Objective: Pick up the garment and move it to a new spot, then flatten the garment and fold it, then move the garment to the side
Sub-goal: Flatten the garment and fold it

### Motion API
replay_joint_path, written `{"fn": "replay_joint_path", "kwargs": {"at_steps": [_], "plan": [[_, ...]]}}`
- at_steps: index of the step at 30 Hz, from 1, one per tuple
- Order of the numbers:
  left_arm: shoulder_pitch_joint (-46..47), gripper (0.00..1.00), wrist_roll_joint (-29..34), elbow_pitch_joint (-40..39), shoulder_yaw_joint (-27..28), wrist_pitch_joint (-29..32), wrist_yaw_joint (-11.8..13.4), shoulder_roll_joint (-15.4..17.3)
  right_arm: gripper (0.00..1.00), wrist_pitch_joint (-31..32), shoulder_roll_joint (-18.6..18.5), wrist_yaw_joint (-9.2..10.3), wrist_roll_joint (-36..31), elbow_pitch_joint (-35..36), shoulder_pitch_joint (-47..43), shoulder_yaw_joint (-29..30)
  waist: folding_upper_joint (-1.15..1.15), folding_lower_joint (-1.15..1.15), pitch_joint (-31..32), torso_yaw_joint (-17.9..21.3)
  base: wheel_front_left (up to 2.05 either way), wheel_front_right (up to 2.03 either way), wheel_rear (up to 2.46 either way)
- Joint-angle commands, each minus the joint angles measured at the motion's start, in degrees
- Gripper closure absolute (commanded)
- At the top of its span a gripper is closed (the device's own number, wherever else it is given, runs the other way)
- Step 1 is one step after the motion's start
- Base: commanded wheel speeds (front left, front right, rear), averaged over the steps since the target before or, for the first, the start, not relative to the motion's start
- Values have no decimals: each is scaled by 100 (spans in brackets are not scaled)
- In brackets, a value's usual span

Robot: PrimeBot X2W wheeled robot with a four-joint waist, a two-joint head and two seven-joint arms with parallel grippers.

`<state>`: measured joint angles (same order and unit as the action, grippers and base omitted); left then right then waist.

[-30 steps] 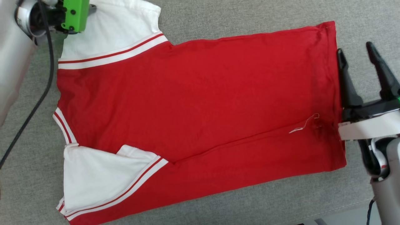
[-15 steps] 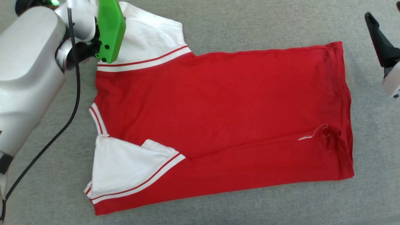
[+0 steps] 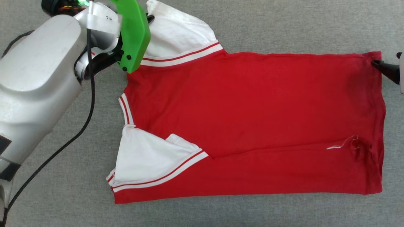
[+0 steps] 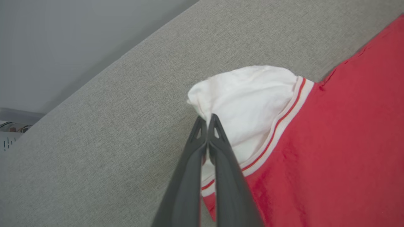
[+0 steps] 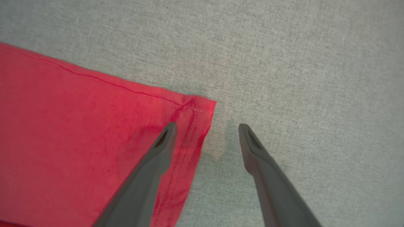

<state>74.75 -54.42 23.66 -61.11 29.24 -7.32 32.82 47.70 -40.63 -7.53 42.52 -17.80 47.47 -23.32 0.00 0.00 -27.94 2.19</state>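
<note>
**Item:** garment [image 3: 252, 110], red with white sleeves and striped trim. Spread lengthwise on the grey surface [image 3: 284, 25], collar end toward the robot's left, hem toward its right. No lettering visible on the upward face.

**Condition:** near long edge already turned in over the body, with a crease running along it. Near sleeve [image 3: 148, 160] lying on top of the red. Far sleeve [image 3: 180, 34] sticking out past the far edge, slightly bunched and raised at its tip. Small white thread or label [image 3: 342, 143] loose near the hem.

**Left pincer** [image 4: 207, 121]: fingers pressed together, pinching the edge of the far sleeve. Green wrist mount [image 3: 134, 34] and black cable [image 3: 90, 104] above that corner in the head view.

**Right pincer** [image 5: 206, 126]: spread wide, holding nothing. One finger over the far hem corner [image 5: 195, 110], the other over bare surface just beside it. Contact with the cloth impossible to judge.

**Step in hand (judged):** folding, second lengthwise turn-in. Far side being taken up at both ends, with the sleeve end secured and the hem end not yet gripped.

**Next move (judged):**
- Lower the right pincer and close it on the hem corner, catching the full thickness of cloth.
- Lift both ends together.
- Carry the far edge toward the near side, parallel to the existing crease.
- Keep tension even, to avoid a skewed fold or a sleeve slipping free.
</note>
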Motion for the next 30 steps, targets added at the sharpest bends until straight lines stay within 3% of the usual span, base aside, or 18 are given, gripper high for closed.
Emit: {"fn": "replay_joint_path", "kwargs": {"at_steps": [1,9,11,12,13,14,19,30], "plan": [[65,100,116,-42,-11,-49,0,-35,0,-22,101,4,-27,-129,104,-49,0,0,-167,-154,0,0,0],[98,100,184,-101,-52,-147,11,-84,0,-229,444,4,37,-882,-28,-727,0,0,-316,-249,0,0,0],[66,100,177,-71,-65,-175,9,-70,78,-539,411,4,52,-899,3,-834,0,0,-277,-231,0,0,0],[45,100,182,-46,-67,-213,9,-56,100,-642,403,4,93,-917,7,-881,0,0,-233,-216,0,0,0],[10,100,187,-11,-75,-253,8,-42,100,-846,383,4,132,-926,36,-891,0,0,-167,-201,0,0,0],[-151,100,168,77,-93,-410,7,-34,100,-1441,284,4,124,-936,51,-927,0,0,101,-182,0,0,0],[-652,100,147,95,-222,-684,6,51,100,-2363,149,4,216,-761,-237,-956,0,0,716,-155,0,0,0],[-2118,100,-72,-670,-361,-1303,403,552,100,-3323,-88,4,310,-106,-1675,-889,0,0,1680,-225,0,0,0]]}}
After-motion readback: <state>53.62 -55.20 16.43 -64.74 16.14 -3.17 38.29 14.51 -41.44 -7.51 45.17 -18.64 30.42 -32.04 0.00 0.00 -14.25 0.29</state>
